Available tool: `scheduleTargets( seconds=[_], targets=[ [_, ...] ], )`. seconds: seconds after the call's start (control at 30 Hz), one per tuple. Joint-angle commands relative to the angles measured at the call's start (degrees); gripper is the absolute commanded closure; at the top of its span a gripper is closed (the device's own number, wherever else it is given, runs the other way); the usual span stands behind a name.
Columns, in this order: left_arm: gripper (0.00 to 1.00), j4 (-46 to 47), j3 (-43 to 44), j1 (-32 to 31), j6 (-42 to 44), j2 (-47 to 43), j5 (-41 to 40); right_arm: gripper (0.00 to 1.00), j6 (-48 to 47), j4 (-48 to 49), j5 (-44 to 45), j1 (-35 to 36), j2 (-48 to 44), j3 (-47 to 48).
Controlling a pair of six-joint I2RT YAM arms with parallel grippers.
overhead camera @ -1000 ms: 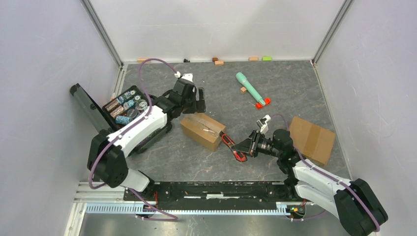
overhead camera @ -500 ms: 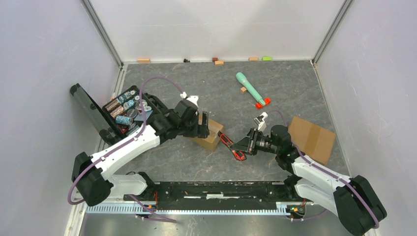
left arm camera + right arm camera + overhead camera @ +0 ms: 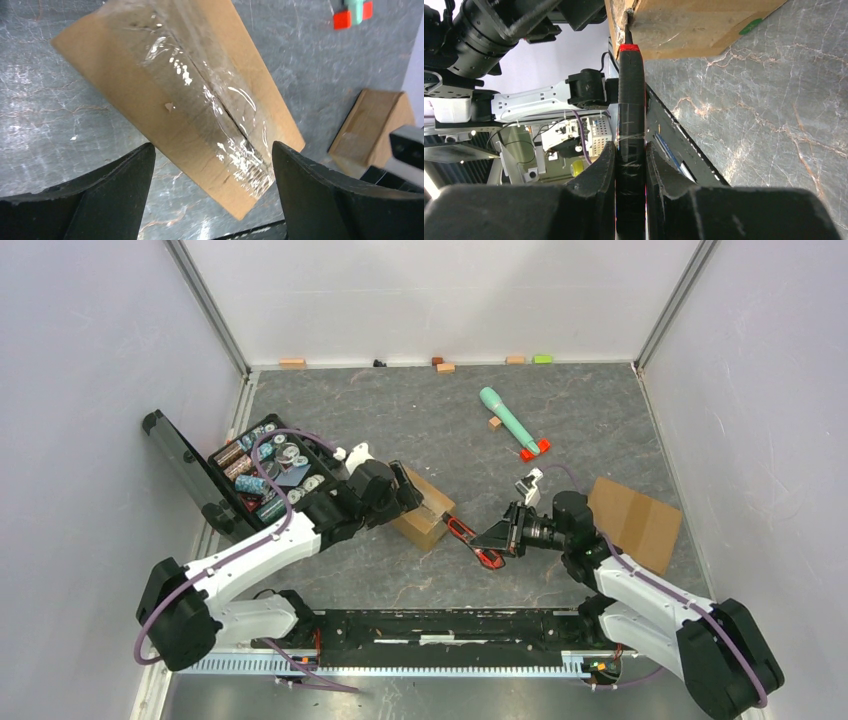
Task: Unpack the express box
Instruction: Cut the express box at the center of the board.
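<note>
A small brown cardboard box [image 3: 424,512] sealed with clear tape lies on the grey table in the middle; the left wrist view shows its taped top [image 3: 190,95]. My left gripper [image 3: 405,492] is open and is over the box, a finger [image 3: 115,185] on each side, its fingertips touching it. My right gripper [image 3: 503,536] is shut on a black and red box cutter [image 3: 470,538]. In the right wrist view the cutter [image 3: 631,130] reaches forward and its blade tip touches the box's taped end [image 3: 684,25].
A second cardboard box [image 3: 633,522] lies at the right. An open black case [image 3: 262,465] of small parts sits at the left. A green and red toy [image 3: 512,422] lies at the back. Small blocks line the back wall.
My left arm swung from behind the box down and forward, so its open gripper now sits over the box. My right gripper with the cutter has hardly moved.
</note>
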Motion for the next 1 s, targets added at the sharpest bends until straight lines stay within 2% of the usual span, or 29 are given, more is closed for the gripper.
scheduleTargets(
  seconds=[0.0, 0.27, 0.8, 0.97],
  targets=[
    [0.09, 5.25, -0.20, -0.18, -8.15, 1.94, -5.19, 1.00, 0.71, 0.34, -6.52, -2.12, 0.08, 1.56],
    [0.15, 3.89, 1.94, -0.32, -8.78, 5.75, -5.56, 1.00, 6.44, 8.02, -11.95, -3.93, 1.75, 1.62],
    [0.23, 6.05, 3.07, -5.84, -14.73, 7.20, -6.40, 1.00, -2.90, 0.33, -10.10, -1.49, 7.58, 6.93],
    [0.30, 10.56, -0.83, -6.51, -22.01, 6.02, -6.55, 1.00, -2.26, 3.87, -10.32, -0.53, 10.37, 7.92]
  ],
)
